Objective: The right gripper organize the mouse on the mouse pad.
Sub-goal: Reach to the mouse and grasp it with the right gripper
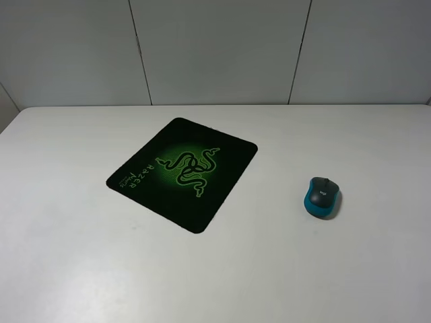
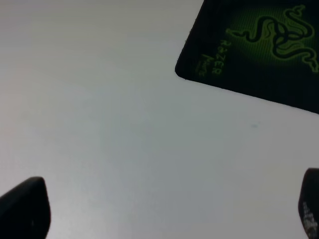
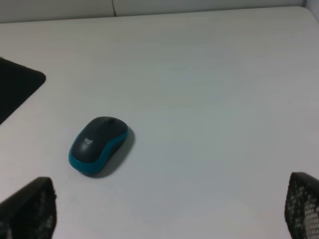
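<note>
Right end effector [image 3: 165,209] spread, empty; I judged the mouse [image 3: 98,145] light, rigid, slick-topped, best pinched across its teal sides.

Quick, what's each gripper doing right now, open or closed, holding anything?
Left gripper: open, holding nothing.
Right gripper: open, holding nothing; the mouse lies ahead of it, untouched.

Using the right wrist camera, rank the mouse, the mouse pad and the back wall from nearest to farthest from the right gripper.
From the right gripper:
1. The mouse, on the bare table just ahead.
2. The mouse pad, only a corner showing, beyond the mouse toward the middle.
3. The back wall, past the table's far edge.
</note>
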Robot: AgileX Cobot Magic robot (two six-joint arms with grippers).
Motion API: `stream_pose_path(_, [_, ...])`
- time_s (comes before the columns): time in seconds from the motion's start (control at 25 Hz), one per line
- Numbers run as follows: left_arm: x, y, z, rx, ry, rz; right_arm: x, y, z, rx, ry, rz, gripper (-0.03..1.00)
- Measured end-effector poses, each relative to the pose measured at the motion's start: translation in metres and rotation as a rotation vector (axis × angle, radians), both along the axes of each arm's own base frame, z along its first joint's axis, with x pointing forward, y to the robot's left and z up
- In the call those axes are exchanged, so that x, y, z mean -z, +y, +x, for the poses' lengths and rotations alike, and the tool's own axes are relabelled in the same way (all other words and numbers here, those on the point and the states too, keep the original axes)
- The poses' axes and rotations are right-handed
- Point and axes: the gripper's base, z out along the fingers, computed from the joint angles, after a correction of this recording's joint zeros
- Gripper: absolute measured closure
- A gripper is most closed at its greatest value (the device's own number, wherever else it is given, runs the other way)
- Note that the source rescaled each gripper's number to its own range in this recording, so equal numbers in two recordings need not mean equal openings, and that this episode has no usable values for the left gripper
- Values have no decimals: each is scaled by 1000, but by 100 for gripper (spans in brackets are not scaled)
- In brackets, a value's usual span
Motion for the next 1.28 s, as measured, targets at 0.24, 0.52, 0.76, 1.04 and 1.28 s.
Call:
stream_pose_path(0.24, [0,0,0,0,0,0,0,0,0,0,0,0,-3])
stream_pose_path(0.52, [0,0,0,0,0,0,0,0,0,0,0,0,-3])
stream_pose_path(0.76, [0,0,0,0,0,1,0,0,0,-1,0,1,-3])
stream_pose_path(1.04, [0,0,0,0,0,1,0,1,0,-4,0,6,-3])
stream_pose_path(1.28, [0,0,0,1,0,0,-4,1,-2,-4,-14,6,-3])
